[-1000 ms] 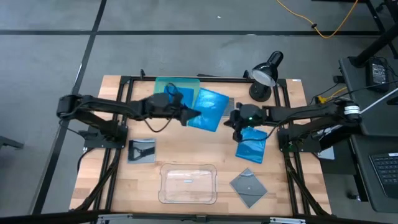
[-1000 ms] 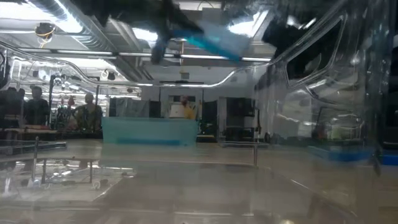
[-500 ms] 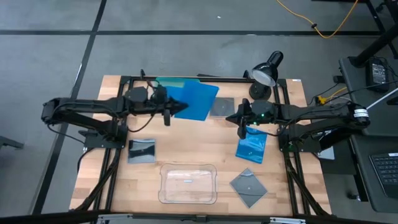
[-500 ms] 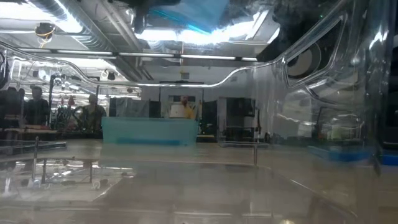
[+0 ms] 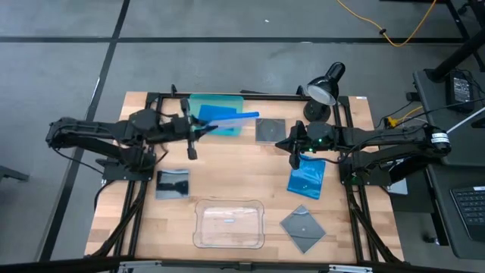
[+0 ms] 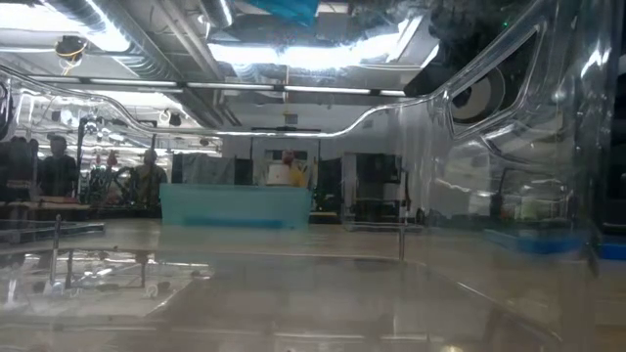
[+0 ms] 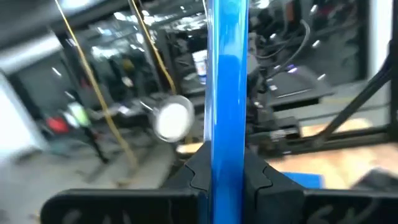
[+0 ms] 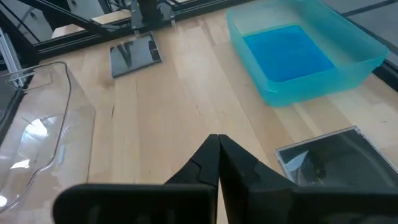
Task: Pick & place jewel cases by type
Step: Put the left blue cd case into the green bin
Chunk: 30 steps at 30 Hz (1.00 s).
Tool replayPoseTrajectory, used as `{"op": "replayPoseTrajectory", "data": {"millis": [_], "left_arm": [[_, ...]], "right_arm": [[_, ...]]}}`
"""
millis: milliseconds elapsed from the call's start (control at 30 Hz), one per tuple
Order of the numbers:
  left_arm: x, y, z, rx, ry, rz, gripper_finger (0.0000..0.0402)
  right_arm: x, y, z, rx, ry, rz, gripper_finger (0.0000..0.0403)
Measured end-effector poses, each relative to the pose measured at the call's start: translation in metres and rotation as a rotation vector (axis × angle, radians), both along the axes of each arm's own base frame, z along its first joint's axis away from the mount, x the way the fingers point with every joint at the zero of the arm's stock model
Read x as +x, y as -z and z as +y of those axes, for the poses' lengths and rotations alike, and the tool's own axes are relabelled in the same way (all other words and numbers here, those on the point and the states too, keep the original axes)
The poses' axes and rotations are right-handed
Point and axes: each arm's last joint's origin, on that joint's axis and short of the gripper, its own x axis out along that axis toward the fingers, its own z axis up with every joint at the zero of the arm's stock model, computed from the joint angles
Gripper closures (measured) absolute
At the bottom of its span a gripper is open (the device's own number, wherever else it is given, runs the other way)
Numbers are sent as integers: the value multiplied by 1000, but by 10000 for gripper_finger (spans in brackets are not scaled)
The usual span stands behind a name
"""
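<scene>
My left gripper [image 5: 201,126] is shut on a bright blue jewel case [image 5: 231,117] that shows edge-on above the teal tray [image 5: 198,103]. A second blue case [image 8: 286,53] lies flat inside that tray. The third blue case [image 5: 307,179] lies on the table by my right gripper [image 5: 294,150], which is shut and touches nothing. Three dark grey cases lie flat on the table: one near the far edge [image 5: 270,130], one on the left [image 5: 173,183], one near the front right [image 5: 303,228]. My left gripper pinches the blue case between its two fingers [image 7: 198,176] at one end of the case [image 7: 227,146]. The fingers come level from the table's left. The case stands on its thin edge, reaches straight out past the fingertips and is lifted clear above the teal tray.
A clear plastic tray [image 5: 229,224] sits at the near middle of the table. A black desk lamp [image 5: 324,86] stands at the far right corner. A black frame [image 5: 227,95] runs along the table's edges. People stand far off in the room [image 6: 147,176].
My left gripper has drawn back toward the table's left edge and rolled its wrist. The blue case it holds has gone from lying flat, face up, to standing on edge, and it now hangs over the teal tray.
</scene>
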Motion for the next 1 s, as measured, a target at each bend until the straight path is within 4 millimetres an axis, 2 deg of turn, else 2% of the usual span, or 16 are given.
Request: {"op": "replayPoseTrajectory", "data": {"millis": [200, 300, 500, 733, 1000], "left_arm": [[-6, -20, -19, 286, -142, 67, 383], [-9, -23, -30, 431, -242, 141, 382], [-8, -17, -49, 646, -403, 319, 382], [2, -5, -70, 869, -486, 516, 382], [13, 6, -80, 899, -454, 539, 382]], "right_arm": [[0, 0, 0, 15, 8, -1, 393], [0, 0, -2, 27, 23, -3, 393], [-1, 1, -9, 52, 70, -2, 393], [-3, 1, -18, 72, 115, -6, 393], [-4, 1, -22, 77, 134, -8, 393]]}}
